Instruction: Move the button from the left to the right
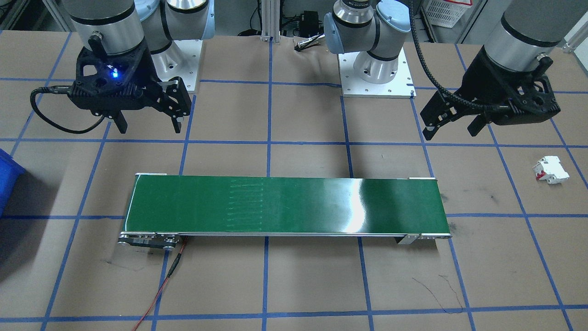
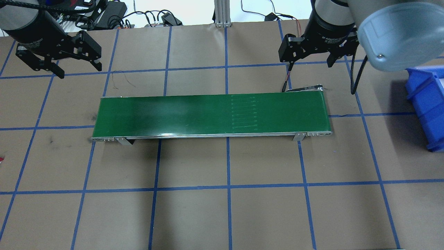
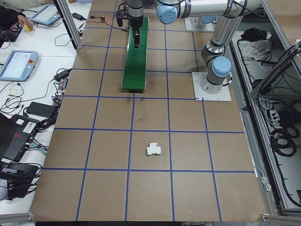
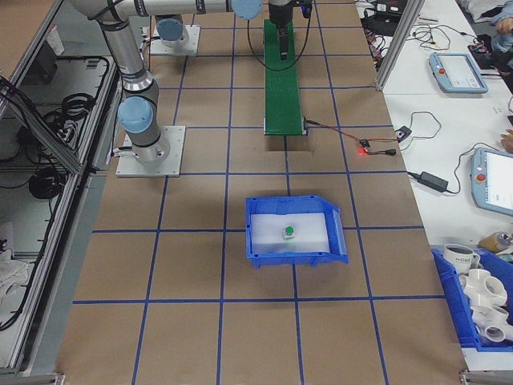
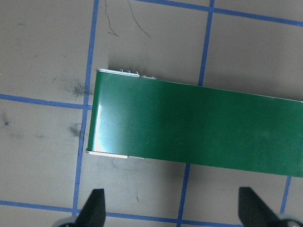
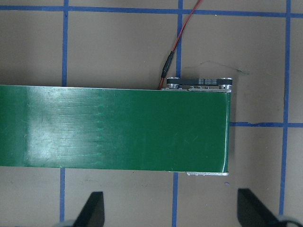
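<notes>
On the robot's right side of the table, the button (image 4: pixel 288 233) already sits inside the blue bin (image 4: pixel 337 242), green cap up; judged by its look it is light, rigid and smooth-capped, best pinched across its white blocky body; the left hand (image 2: pixel 58 62) hangs spread wide and empty above the conveyor belt's (image 2: pixel 208 114) left end; the right hand (image 2: pixel 311 52) hangs likewise splayed and empty over the belt's right end; neither touches anything.

A green conveyor belt (image 1: pixel 285 204) lies mid-table; a white breaker (image 1: pixel 550 169) sits apart.
</notes>
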{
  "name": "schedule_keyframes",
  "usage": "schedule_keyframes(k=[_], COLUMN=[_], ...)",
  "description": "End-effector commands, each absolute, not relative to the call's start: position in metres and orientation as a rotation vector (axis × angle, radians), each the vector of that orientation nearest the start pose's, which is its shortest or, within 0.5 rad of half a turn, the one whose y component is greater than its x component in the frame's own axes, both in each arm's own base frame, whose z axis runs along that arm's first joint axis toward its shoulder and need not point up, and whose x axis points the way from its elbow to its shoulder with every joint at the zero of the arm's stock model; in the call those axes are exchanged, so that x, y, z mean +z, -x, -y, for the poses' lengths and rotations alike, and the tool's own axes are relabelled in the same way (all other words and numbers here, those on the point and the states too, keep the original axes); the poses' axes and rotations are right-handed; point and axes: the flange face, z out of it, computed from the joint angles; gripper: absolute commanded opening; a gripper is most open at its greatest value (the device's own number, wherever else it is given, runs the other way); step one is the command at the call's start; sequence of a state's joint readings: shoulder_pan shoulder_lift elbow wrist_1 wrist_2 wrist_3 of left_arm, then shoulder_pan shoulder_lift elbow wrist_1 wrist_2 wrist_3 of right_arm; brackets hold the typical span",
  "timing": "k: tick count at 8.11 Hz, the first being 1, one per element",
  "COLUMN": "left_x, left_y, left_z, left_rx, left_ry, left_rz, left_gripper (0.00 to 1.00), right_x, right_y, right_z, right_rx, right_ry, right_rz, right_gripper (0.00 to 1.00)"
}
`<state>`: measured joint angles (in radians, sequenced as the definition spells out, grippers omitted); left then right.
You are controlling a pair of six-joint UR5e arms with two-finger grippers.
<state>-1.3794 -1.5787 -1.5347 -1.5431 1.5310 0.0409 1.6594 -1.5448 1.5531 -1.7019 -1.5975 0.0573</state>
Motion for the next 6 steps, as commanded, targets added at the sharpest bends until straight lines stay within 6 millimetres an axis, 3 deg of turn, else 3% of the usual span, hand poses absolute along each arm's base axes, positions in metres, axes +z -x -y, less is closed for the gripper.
schedule_keyframes(k=[1,2,5,6], left_x=[0.505,0.504,0.493,0.493], left_y=[0.044,0.045,0.085,0.086], left_z=[0.516,0.516,0.513,0.513], left_rx=[-0.090,-0.085,-0.054,-0.054], left_ry=[0.225,0.220,0.075,0.072], left_rz=[-3.169,-3.170,-3.105,-3.104], left_gripper=[1.00,1.00,1.00,1.00], right_x=[0.495,0.495,0.494,0.493], right_y=[-0.176,-0.176,-0.175,-0.175], right_z=[0.502,0.502,0.503,0.503], right_rx=[-0.189,-0.189,-0.182,-0.179], right_ry=[0.048,0.051,0.051,0.051], right_rz=[-3.154,-3.155,-3.155,-3.154], right_gripper=[1.00,1.00,1.00,1.00])
